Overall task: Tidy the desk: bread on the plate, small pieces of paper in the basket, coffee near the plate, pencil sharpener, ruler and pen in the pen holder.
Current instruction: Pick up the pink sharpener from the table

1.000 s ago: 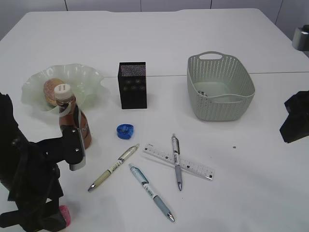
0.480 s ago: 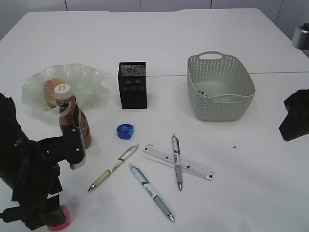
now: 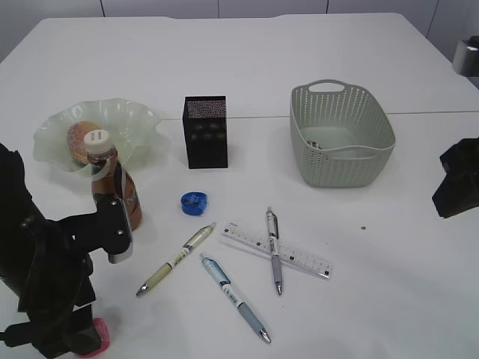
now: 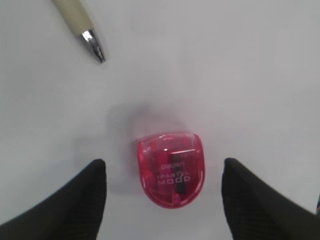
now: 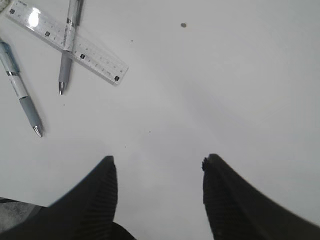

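Pink pencil sharpener [image 4: 171, 169]: I see it flat on the table [image 4: 225, 75], centred between the spread fingers of my left gripper [image 4: 165, 192], rounded end toward the wrist, flat end pointing away; neither finger touches it. Beige pen [image 4: 82, 22]: tip just ahead and left of that gripper, barrel running away up-left. Left arm: bent low over the near table corner in the exterior view, which shows only a sliver of the sharpener. Right gripper [image 5: 157, 187]: fingers apart over bare table; ruler [image 5: 67, 41] and grey pen [image 5: 68, 47] crossed ahead-left.
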Robot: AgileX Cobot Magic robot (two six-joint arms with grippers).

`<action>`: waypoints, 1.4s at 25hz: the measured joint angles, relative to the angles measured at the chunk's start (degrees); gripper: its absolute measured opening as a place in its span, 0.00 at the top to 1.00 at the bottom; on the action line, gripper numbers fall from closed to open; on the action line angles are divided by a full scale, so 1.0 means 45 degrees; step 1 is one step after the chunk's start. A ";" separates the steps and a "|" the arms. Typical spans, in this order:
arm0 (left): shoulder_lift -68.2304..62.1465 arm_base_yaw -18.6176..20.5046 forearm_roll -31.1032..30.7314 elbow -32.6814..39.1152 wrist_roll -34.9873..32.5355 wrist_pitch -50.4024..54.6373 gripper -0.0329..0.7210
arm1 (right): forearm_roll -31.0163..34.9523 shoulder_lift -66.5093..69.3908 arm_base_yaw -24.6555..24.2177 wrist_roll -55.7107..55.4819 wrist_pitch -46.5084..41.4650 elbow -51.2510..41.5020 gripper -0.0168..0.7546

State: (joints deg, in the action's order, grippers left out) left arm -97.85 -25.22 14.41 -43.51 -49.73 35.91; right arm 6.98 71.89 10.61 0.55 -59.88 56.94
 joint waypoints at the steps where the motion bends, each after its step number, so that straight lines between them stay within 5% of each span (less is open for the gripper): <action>1: 0.0000 0.0000 0.0060 0.0000 0.0000 0.0000 0.25 | 0.0000 0.0000 0.0000 0.0000 0.0000 0.0000 0.45; 31: -0.1021 0.0000 0.0193 0.0000 0.0000 -0.0413 0.26 | 0.0000 0.0000 0.0000 0.0000 0.0029 0.0000 0.45; 35: -0.1020 0.0000 0.0193 0.0000 0.0000 -0.0413 0.32 | 0.0000 0.0000 0.0000 0.0000 0.0077 0.0000 0.45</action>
State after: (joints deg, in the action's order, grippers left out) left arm -102.44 -25.22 15.28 -43.51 -49.73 34.05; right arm 6.98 71.89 10.61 0.55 -59.53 56.94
